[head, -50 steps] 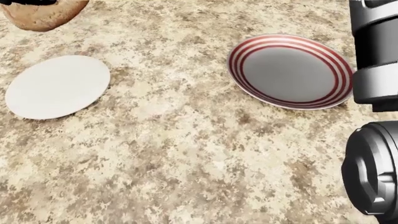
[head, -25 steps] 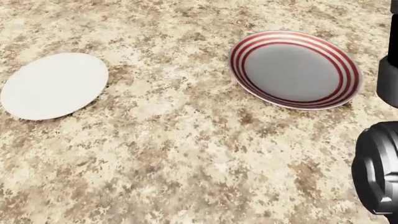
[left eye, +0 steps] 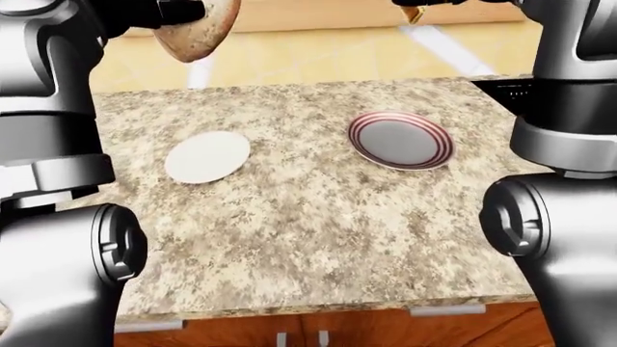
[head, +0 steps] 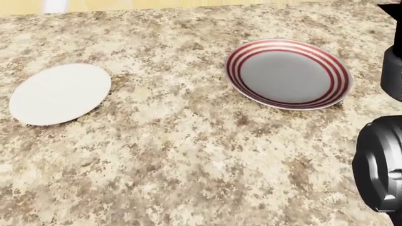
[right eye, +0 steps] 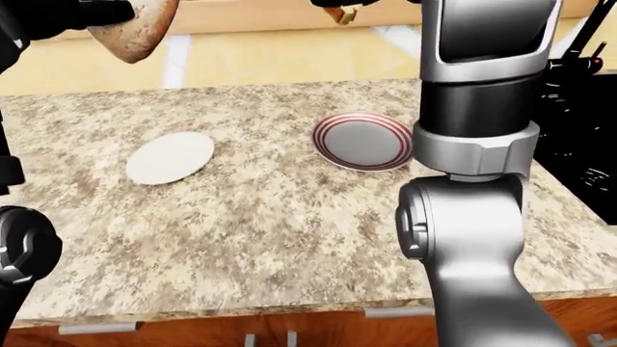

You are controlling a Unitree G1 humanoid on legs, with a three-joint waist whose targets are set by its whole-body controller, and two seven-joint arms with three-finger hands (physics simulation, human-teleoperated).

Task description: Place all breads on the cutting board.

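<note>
My left hand [left eye: 171,10] is raised at the top left of the left-eye view, shut on a round brown bread [left eye: 200,30]. The right hand [right eye: 335,4] is up at the top edge of the right-eye view, with a small tan bread piece [right eye: 344,13] pinched in its dark fingers; most of that hand is cut off. Both hands hang high above the granite counter [head: 188,155]. No cutting board shows in any view.
On the counter lie a bare white plate [head: 60,94] at left and a red-striped plate [head: 286,73] at right. A black stove [right eye: 579,108] adjoins the counter's right end. My right forearm [right eye: 477,108] blocks much of the right side.
The bread in my left hand has risen out of the head view's top left. My right arm has drawn away to the right. The camera tipped slightly, showing the counter's top edge.
</note>
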